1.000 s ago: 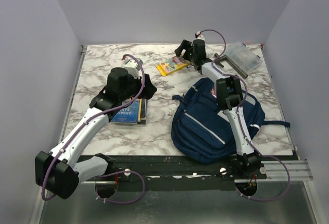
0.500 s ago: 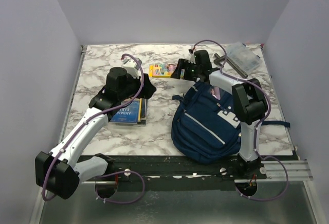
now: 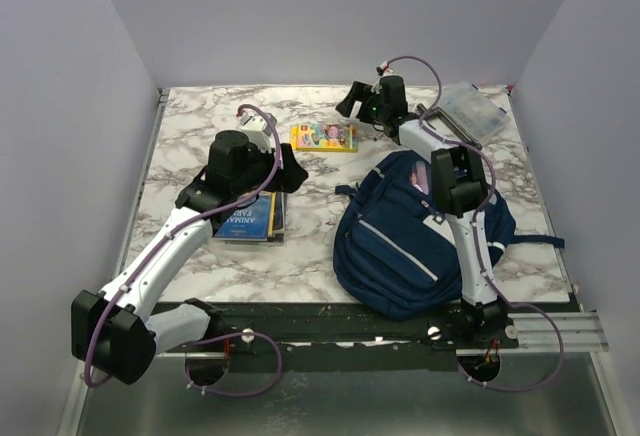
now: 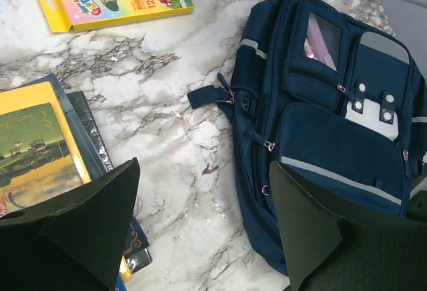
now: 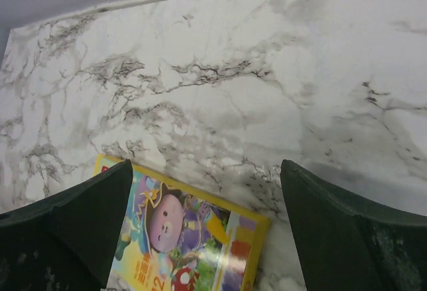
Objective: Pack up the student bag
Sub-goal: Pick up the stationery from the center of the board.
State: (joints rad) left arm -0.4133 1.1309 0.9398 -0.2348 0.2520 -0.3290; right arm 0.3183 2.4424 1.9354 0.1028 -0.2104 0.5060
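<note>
From above, the student bag [image 3: 400,246] lies front-up on the marble counter [image 3: 200,126] under the right arm, with the left end effector [image 3: 285,171] to its left over stacked books [image 3: 250,218] and the right end effector [image 3: 350,104] beyond it by a yellow crayon box [image 3: 323,137]. In the left wrist view, the fingers are spread apart and empty, and the bag lies to their right. In the right wrist view, the fingers are likewise apart, holding nothing, above the crayon box.

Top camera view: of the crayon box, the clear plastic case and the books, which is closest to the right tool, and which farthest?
1. Crayon box, close beside the right tool.
2. Clear plastic case, in the far right corner.
3. Books, over on the left.
</note>
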